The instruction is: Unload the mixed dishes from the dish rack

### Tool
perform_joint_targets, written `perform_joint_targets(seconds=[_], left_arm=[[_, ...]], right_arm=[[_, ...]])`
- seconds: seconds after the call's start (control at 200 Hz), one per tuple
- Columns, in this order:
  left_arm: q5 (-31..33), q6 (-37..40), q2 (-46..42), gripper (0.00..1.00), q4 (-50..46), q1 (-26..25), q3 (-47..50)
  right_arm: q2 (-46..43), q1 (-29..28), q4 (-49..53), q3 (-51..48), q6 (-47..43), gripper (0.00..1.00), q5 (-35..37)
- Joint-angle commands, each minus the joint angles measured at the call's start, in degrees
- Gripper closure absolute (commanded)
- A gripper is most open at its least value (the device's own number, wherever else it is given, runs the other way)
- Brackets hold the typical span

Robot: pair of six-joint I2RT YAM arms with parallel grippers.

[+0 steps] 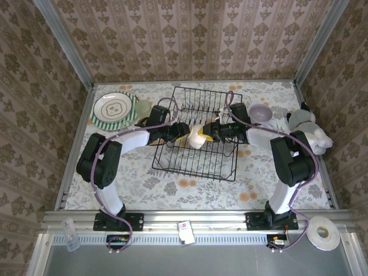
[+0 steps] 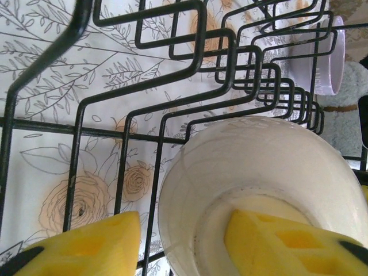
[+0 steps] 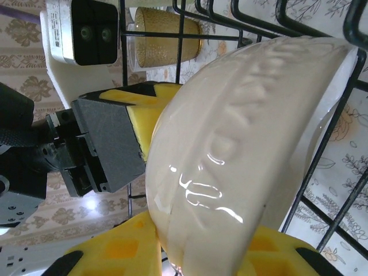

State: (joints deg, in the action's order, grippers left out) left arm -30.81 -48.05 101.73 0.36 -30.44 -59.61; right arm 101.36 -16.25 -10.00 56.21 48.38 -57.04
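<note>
A cream bowl (image 1: 197, 138) stands tilted on its side in the black wire dish rack (image 1: 195, 167). My right gripper (image 1: 208, 133) is shut on it: in the right wrist view the yellow pads (image 3: 115, 253) press both sides of the bowl (image 3: 241, 144) at its rim, gripper (image 3: 201, 241). My left gripper (image 1: 183, 133) is open around the opposite rim. In the left wrist view one pad (image 2: 86, 244) stands outside the bowl (image 2: 259, 167) with a gap to the wall, and the other sits inside; gripper (image 2: 181, 230). A small amber cup (image 3: 164, 34) stands behind the rack wires.
A green-striped plate (image 1: 114, 109) and a pale tumbler (image 1: 142, 108) lie left of the rack. A lilac bowl (image 1: 261, 112) sits to its right, with a white soft toy (image 1: 310, 129) beyond. A tape roll (image 1: 322, 233) rests at the near right corner.
</note>
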Motion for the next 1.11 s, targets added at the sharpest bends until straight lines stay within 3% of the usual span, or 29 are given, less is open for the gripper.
perform_joint_targets(seconds=[0.0,0.09,0.355,0.805,1.1], left_arm=[[3.19,7.14,-0.27,0.40,-16.10,-5.16,-0.71],[3.79,8.79,-2.06,0.31,-18.76,-4.98,-2.47],[6.44,13.98,-6.76,0.20,-25.91,-4.54,-7.40],[4.55,14.80,-6.01,0.20,-24.74,-4.61,-8.53],[8.49,20.11,-8.29,0.13,-33.04,-4.63,-14.62]], right_arm=[[-1.79,-2.25,-11.31,7.69,1.92,0.94,-5.54],[-1.78,-2.13,-11.03,7.71,1.66,0.94,-5.53],[-1.78,-2.12,-9.23,7.97,0.41,0.96,-5.53],[-2.00,-0.67,-7.29,7.35,-0.34,1.00,-5.04],[-4.65,1.07,-6.87,6.79,-0.19,1.00,-5.28]])
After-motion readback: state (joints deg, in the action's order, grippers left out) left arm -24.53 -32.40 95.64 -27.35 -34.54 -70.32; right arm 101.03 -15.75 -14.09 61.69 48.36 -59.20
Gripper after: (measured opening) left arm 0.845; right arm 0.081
